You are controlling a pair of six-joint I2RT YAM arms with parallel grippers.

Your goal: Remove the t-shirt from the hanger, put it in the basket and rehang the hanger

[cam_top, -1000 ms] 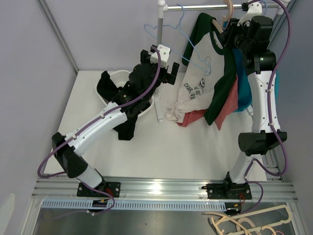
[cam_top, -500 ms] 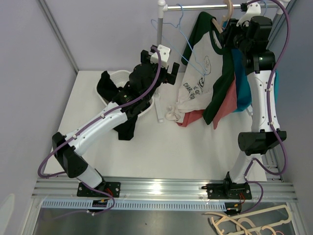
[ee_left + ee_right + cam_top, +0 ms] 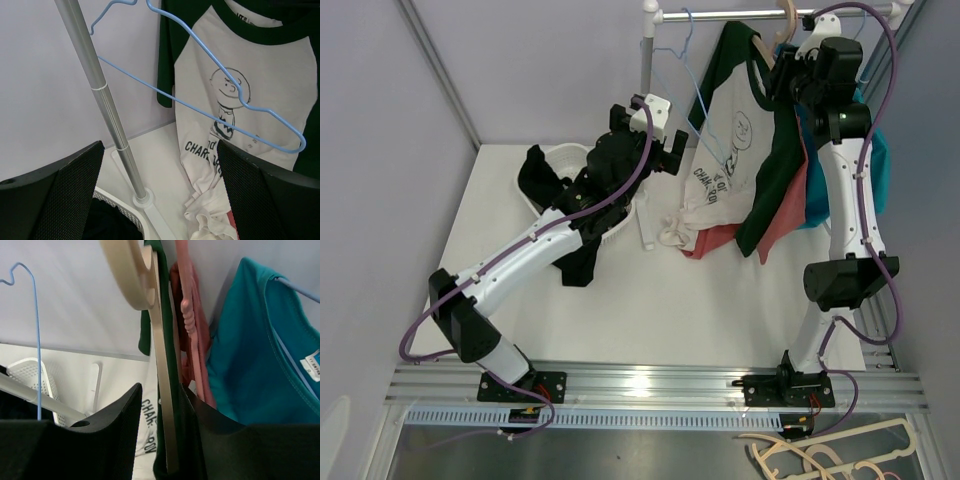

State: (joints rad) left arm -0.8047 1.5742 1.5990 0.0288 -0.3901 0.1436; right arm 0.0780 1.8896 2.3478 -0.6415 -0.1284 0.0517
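Note:
The t-shirt [image 3: 725,150] is white with dark green sleeves and a cartoon print. It hangs on a wooden hanger [image 3: 782,30] on the rail, and its hem bunches on the table. My right gripper [image 3: 782,75] is up by the rail, open, with the wooden hanger [image 3: 162,390] and green shoulder between its jaws; a gap shows on the left side. The shirt's white front [image 3: 150,425] shows below. My left gripper [image 3: 660,140] is open and empty, apart from the shirt [image 3: 235,75], which it faces [image 3: 159,147].
An empty blue wire hanger [image 3: 705,95] hangs in front of the shirt [image 3: 210,107]. The rack's pole [image 3: 645,130] stands by a white basket [image 3: 560,160] holding black clothes. Salmon [image 3: 785,215] and teal [image 3: 880,170] shirts hang behind.
My right gripper has moved down and shifted slightly left along the wooden hanger. The shirt swung a little. The left arm has barely moved.

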